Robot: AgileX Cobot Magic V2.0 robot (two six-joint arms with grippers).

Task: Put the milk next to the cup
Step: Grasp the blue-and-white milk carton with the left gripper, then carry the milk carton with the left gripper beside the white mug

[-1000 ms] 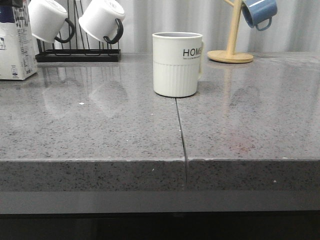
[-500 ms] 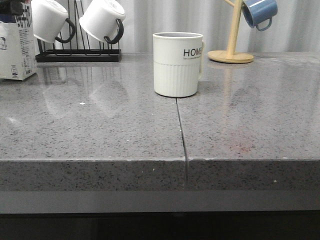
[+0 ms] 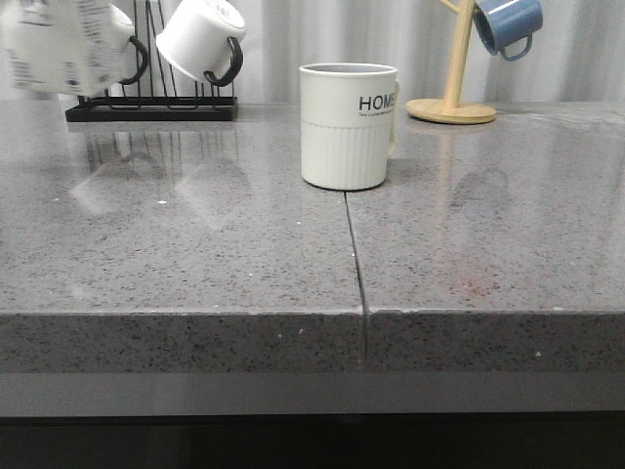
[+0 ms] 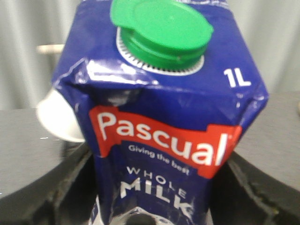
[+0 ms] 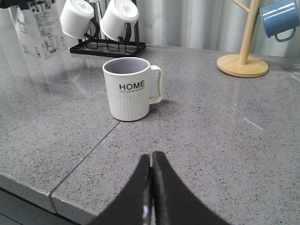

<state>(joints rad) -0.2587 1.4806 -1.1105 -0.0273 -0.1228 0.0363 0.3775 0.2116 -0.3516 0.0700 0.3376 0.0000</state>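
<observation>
The milk (image 4: pixel 159 136), a carton with a dark blue top, a green screw cap, a red "Pascual" banner and "WHOLE MILK" and "1L" lettering, is hanging clear of the grey counter at the far left, its white printed lower body (image 3: pixel 61 47) appearing blurred. The cup (image 3: pixel 348 125), a cream-white mug with a ribbed lower half and "HOME" in black near the rim, is standing upright and empty at mid-counter, its handle pointing right, well apart from the milk (image 5: pixel 36 29).

Counter (image 3: pixel 195 254) open left of cup (image 3: pixel 348 125) — mug rack (image 3: pixel 151 106) behind.
</observation>
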